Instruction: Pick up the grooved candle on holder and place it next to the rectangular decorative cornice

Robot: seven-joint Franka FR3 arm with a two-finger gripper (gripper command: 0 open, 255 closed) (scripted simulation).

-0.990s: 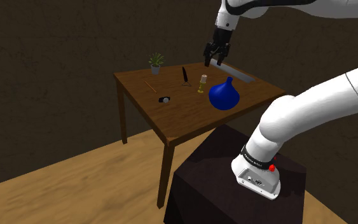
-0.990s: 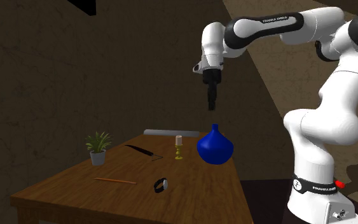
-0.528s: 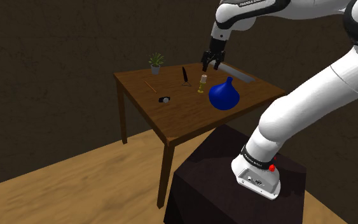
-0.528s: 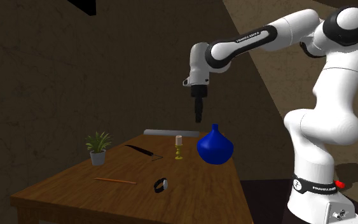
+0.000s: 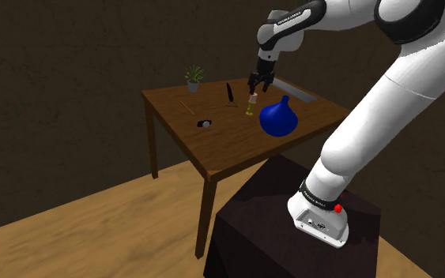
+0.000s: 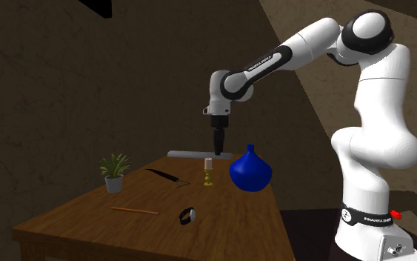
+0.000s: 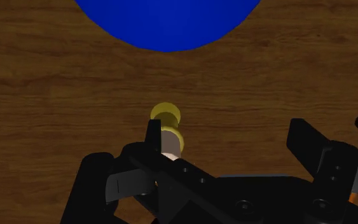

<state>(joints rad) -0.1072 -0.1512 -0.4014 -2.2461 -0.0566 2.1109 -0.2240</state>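
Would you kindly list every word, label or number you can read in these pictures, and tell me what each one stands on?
"FRANKA EMIKA": white lettering along the arm's dark forearm, just legible in the second exterior view.
Band at the arm's base: white lettering, too small to read.
Things on the table: no writing that I can see.

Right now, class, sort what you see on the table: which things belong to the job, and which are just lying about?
Job: candle on holder, grey cornice, end effector.
Lying about: blue vase, potted plant, knife, thin stick, small black band.
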